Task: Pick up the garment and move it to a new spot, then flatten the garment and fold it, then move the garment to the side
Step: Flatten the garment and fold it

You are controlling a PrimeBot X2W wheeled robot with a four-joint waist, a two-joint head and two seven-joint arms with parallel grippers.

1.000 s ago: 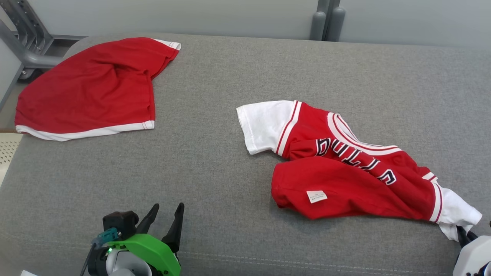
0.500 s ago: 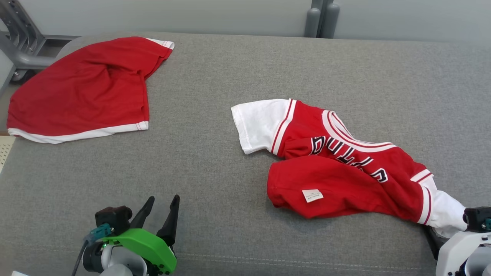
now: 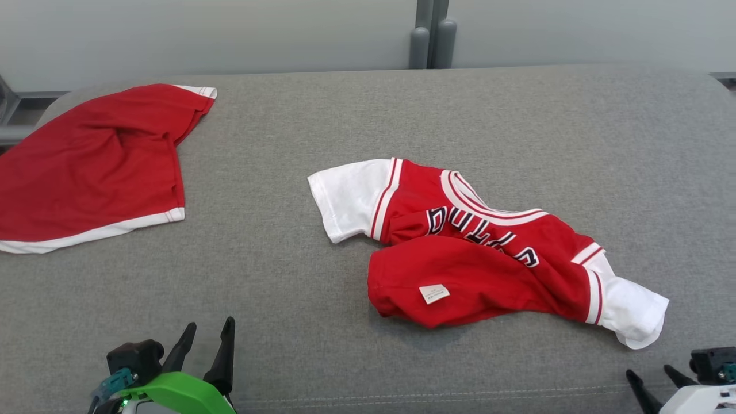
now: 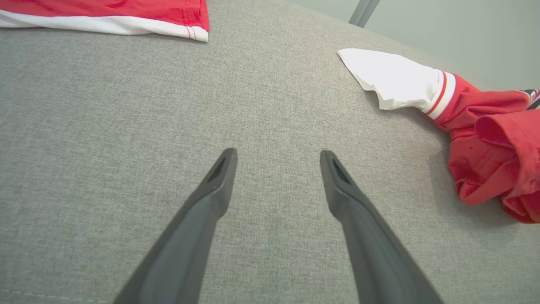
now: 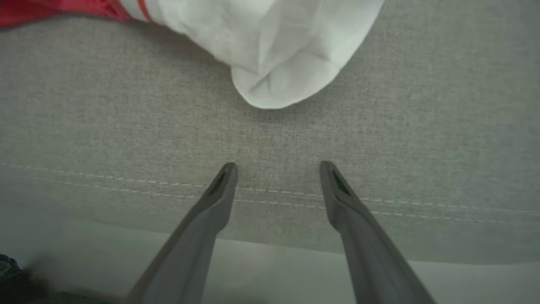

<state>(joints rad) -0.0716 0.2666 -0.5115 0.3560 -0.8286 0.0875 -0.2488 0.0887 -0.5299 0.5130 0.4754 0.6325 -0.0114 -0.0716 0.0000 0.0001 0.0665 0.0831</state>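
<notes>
Grey upholstered cushion [image 3: 517,115], spanning the whole scene. Far left: a plain red garment [image 3: 86,167] with a white hem, lying flat. Centre-right: the crumpled red jersey [image 3: 477,270], lettering partly folded under, resting on the cushion clear of both grippers. Lower left: left gripper [image 3: 210,323], fingers pointing forward above bare fabric, jaws wide apart, holding nothing. Lower right: right gripper [image 3: 648,371] at the cushion's front seam, near the jersey's white sleeve [image 3: 632,316] but apart from it, jaws likewise spread and empty. Small white label [image 3: 434,293] on the jersey's near fold.
</notes>
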